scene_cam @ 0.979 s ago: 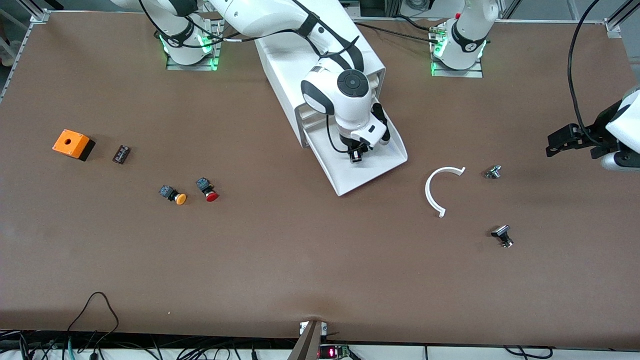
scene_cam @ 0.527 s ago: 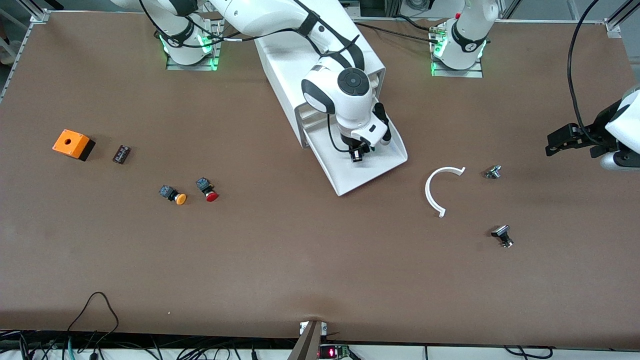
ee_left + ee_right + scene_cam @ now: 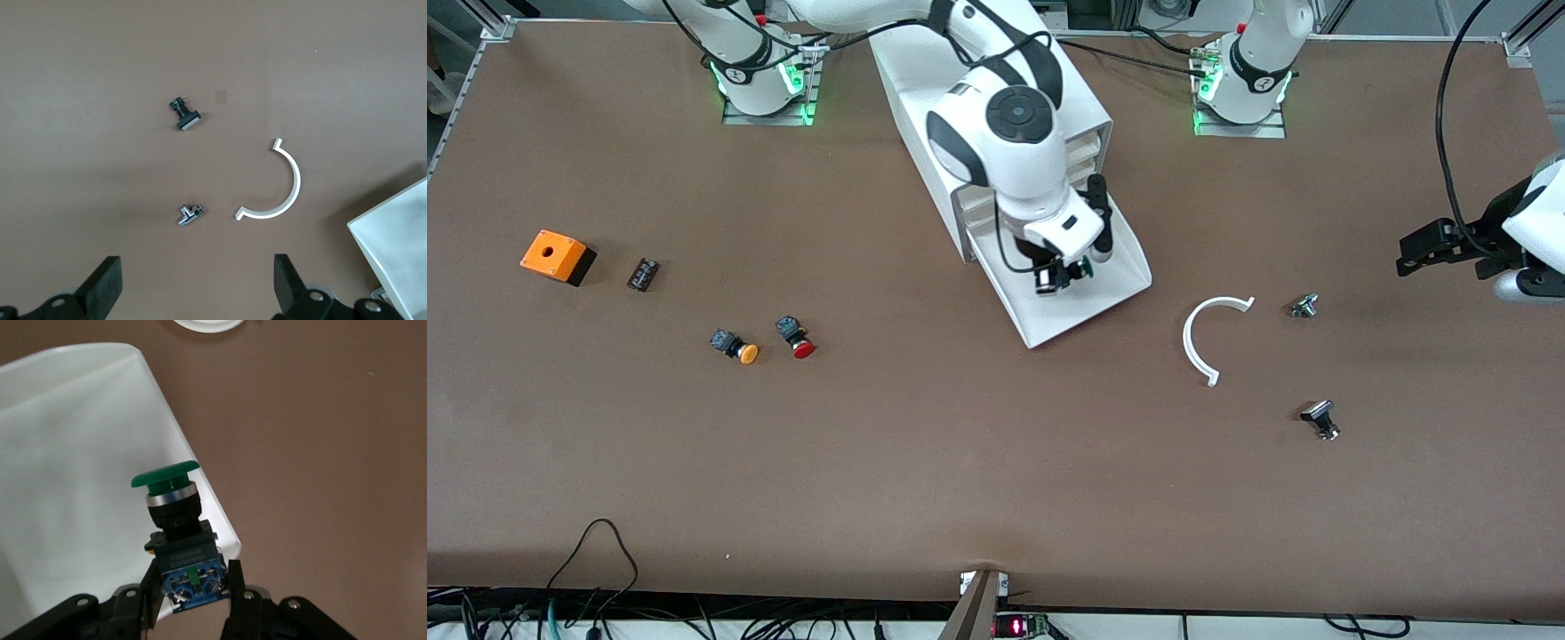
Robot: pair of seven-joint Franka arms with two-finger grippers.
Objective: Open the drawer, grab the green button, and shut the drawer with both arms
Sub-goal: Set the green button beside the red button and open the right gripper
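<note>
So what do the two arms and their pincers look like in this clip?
Both arms are glossy white jointed shells with black bands and loose black cables. The right arm carries a round dark-grey cap on its wrist joint. The right pincer and left pincer are black with two fingers. Green lights glow at each base, such as the left arm's base, which also bears a small dark round logo.

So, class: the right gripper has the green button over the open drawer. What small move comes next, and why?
Probably carry the green button, clamped in the right gripper, away from the open drawer toward bare table. The left gripper waits open.
</note>
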